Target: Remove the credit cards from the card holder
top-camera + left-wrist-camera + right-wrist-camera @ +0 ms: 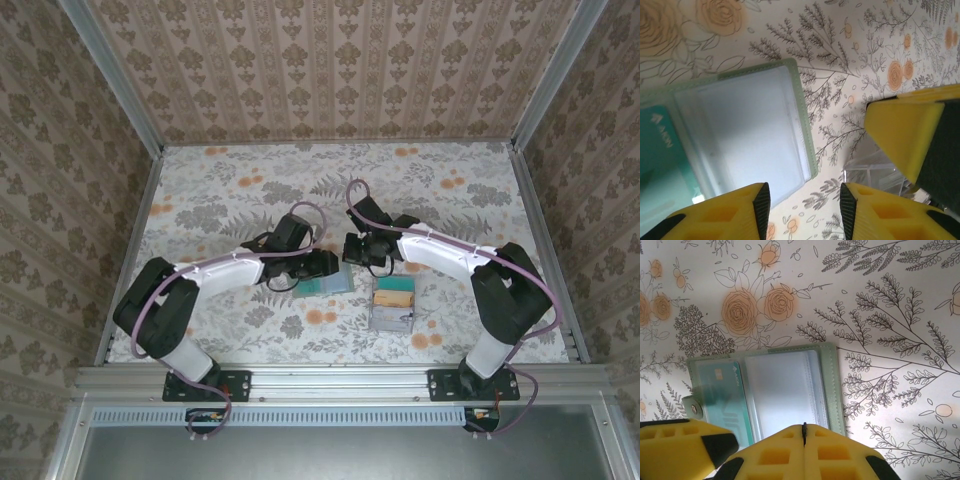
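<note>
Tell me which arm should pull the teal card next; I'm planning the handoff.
Left, probably. The left gripper hangs open over the card holder, the teal card close beside it. The right gripper is shut over the clear sleeve and would have to open first.

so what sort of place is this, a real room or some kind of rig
Most likely a staged robot test cell rather than a real room: wallpaper panels held in aluminium framing, a floral-covered table, and the left arm and right arm bolted along its near edge.
</note>
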Tool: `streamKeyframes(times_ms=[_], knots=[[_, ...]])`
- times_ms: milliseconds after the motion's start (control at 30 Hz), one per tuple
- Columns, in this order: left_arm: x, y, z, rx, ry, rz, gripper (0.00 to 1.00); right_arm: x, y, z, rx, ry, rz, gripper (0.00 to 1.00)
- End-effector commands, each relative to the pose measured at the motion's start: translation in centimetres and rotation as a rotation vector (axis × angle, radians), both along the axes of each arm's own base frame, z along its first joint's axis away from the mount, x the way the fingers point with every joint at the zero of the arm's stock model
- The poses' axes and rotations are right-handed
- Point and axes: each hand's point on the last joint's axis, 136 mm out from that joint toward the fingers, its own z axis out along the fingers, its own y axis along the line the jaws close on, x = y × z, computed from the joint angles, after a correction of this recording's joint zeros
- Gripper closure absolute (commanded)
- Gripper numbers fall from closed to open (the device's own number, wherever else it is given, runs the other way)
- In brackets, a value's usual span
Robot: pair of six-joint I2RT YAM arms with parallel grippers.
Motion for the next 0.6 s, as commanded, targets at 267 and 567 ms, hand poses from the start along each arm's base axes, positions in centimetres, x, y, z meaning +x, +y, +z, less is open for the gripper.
streamKeyframes(times_ms=[267, 567], knots=[[-0.7, 7.8, -2.5, 0.143, 0.043, 0.19, 0.87, -1.2, 6.0, 1.0, 0.181, -0.023, 0.178, 0.88], [-0.8, 9.0, -5.3, 0.21, 0.088, 0.192, 0.95, -2.5, 8.8, -2.0, 0.258, 0.091, 0.224, 0.88]])
